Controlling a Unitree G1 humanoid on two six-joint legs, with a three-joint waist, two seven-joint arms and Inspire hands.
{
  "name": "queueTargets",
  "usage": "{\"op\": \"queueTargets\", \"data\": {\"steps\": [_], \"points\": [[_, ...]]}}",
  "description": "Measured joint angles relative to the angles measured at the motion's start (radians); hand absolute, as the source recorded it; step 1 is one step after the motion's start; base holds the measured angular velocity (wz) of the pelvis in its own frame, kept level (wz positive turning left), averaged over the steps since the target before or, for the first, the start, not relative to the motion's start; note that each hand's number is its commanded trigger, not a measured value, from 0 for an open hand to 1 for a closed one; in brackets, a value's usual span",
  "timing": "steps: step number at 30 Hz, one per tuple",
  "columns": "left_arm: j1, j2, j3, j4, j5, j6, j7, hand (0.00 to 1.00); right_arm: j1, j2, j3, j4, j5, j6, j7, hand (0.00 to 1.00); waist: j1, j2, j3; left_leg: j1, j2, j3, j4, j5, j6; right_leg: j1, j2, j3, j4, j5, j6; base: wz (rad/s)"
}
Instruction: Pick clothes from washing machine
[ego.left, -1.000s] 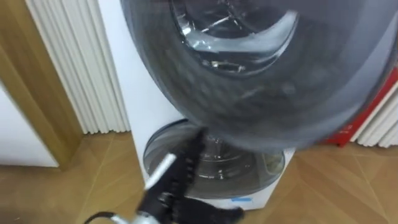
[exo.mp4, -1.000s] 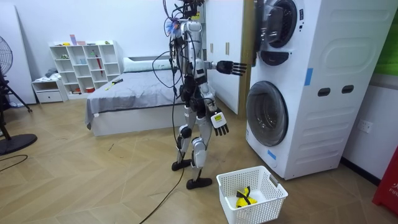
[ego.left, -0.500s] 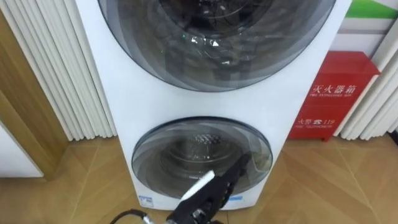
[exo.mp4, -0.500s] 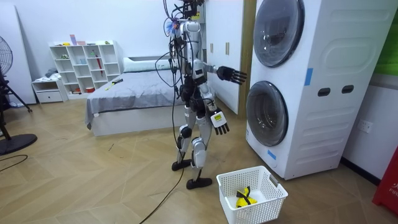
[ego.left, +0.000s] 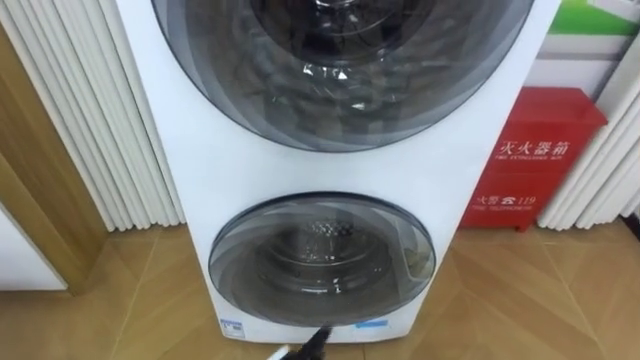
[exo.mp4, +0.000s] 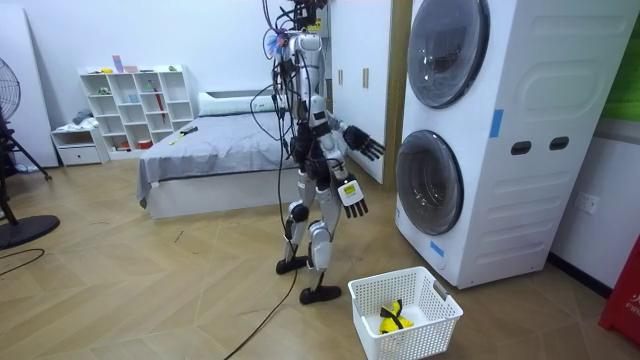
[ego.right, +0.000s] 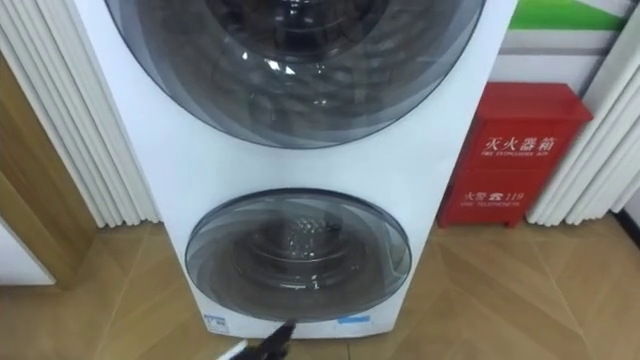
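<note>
Now that the upper door (exo.mp4: 447, 52) is shut, the left robot hand (exo.mp4: 365, 147) has dropped from it, fingers spread, its tip cut off at the eye view's bottom edge, the right robot hand (exo.mp4: 350, 196) hangs loose-fingered, clothes behind the washer's (exo.mp4: 520, 190) dark glass cannot be made out, and a yellow item (exo.mp4: 393, 318) lies in the basket (exo.mp4: 425, 343).

Two round washer doors: upper door (ego.left: 340, 80), lower door (ego.left: 322, 258) — one red cabinet (ego.left: 535, 150), one white basket (exo.mp4: 440, 325), one bed (exo.mp4: 200, 150), one shelf (exo.mp4: 130, 105).

washing machine (ego.left: 190, 170): glossy white casing | lower door (ego.left: 322, 260): smoky glass | floor (ego.left: 530, 300): polished wood
</note>
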Motion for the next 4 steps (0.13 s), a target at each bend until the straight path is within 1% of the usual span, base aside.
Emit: {"op": "queueTargets", "data": {"steps": [1,2,3,4], "points": [[0.014,0.001,0.055,0.089,0.004,-0.004,0.026,0.00,0.007,0.001,-0.019,0.003,0.007,0.000,0.002,0.00,0.003,0.000,-0.0002,0.001,0.001,0.005,0.000,0.000,0.000,0.001,0.001,0.000,-0.001,0.001,-0.001,0.00],[0.022,0.002,0.087,0.134,0.004,-0.006,0.038,0.00,0.010,0.001,-0.028,0.006,0.021,-0.001,0.004,0.00,0.004,0.000,-0.0002,0.001,0.001,0.005,-0.001,0.000,-0.001,0.000,0.002,0.000,-0.002,0.001,-0.001,0.00],[0.041,0.003,0.152,0.211,0.001,-0.010,0.070,0.00,0.021,0.001,-0.040,0.007,0.049,0.000,0.005,0.00,0.012,0.000,-0.0006,0.001,0.004,0.005,-0.002,-0.002,-0.003,-0.001,0.004,0.000,-0.002,0.001,-0.001,0.00],[0.048,0.005,0.181,0.249,0.000,-0.012,0.088,0.00,0.030,0.001,-0.042,0.007,0.067,0.000,0.004,0.00,0.020,0.001,-0.0008,0.002,0.005,0.005,-0.002,-0.003,-0.005,-0.001,0.005,0.000,-0.002,0.001,-0.002,0.00]]}}
